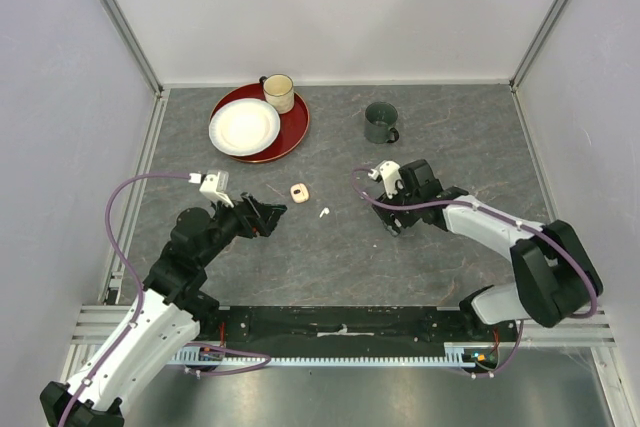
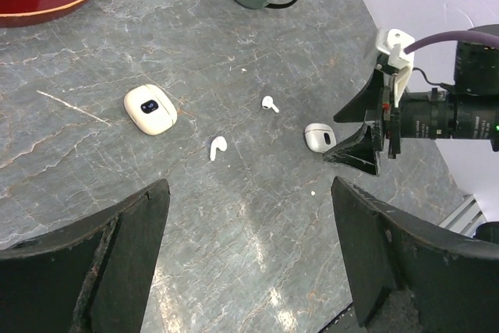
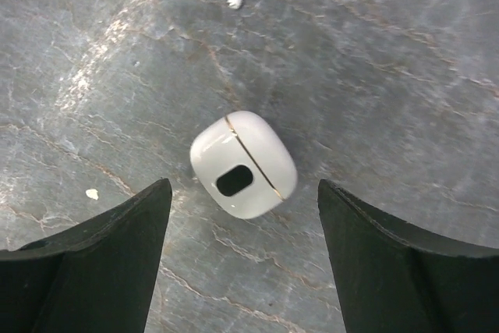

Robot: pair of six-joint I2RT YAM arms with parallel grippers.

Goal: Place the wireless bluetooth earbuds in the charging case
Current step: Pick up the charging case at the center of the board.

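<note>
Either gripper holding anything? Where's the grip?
Nothing held. The left gripper and right gripper are both open; the white case lies loose just ahead of the right one.

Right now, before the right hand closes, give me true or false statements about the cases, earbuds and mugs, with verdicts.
1. The right hand is open and not touching the white case. True.
2. The white case's lid is open. False: it is shut.
3. The dark mug stands on the red plate. False: it stands on the table; the cream mug is on the plate.
4. Two white earbuds lie loose on the table. True.
5. The left hand holds an earbud. False: it is open and empty.
</note>
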